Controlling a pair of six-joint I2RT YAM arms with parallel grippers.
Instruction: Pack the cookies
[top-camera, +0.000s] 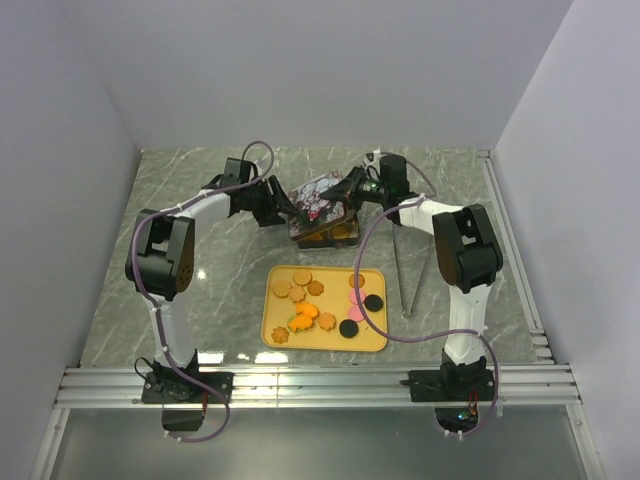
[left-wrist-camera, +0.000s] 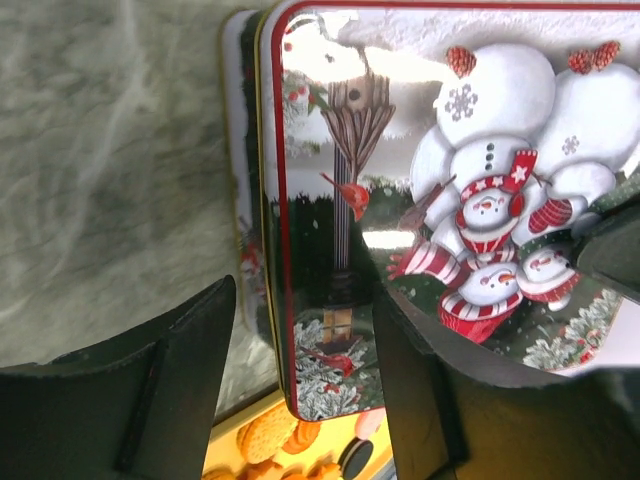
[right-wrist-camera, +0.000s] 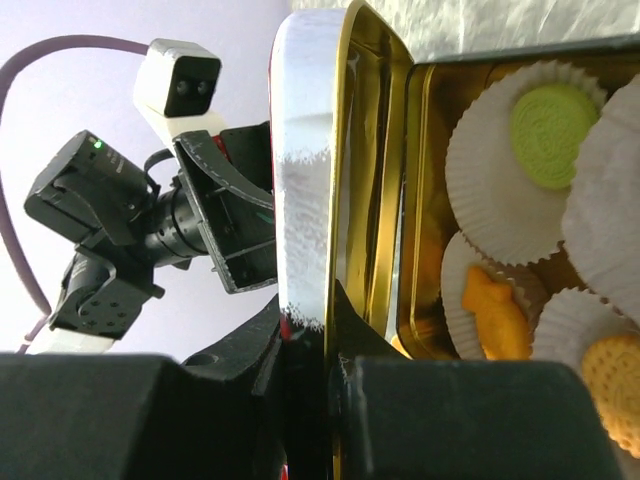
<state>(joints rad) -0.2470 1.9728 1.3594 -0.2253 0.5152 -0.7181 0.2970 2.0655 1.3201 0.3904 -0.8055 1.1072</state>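
A: Right gripper (right-wrist-camera: 305, 335)?
B: Clamped on the rim of the tin lid (left-wrist-camera: 450, 200), which is tilted over the tin (right-wrist-camera: 432, 200).
A: Lid print?
B: Stacked snowmen in red-striped scarves, a birdhouse and a red bird.
A: Left gripper (left-wrist-camera: 305, 300)?
B: Jaws wide apart, lid corner between them. Can't tell if they touch it.
A: Cookies (top-camera: 306, 318)?
B: Most are on the yellow tray (top-camera: 332, 300), nearer the bases than both jaws. Others sit in paper cups (right-wrist-camera: 480, 170) in the tin beside the right jaws, including a green cookie (right-wrist-camera: 553, 120).
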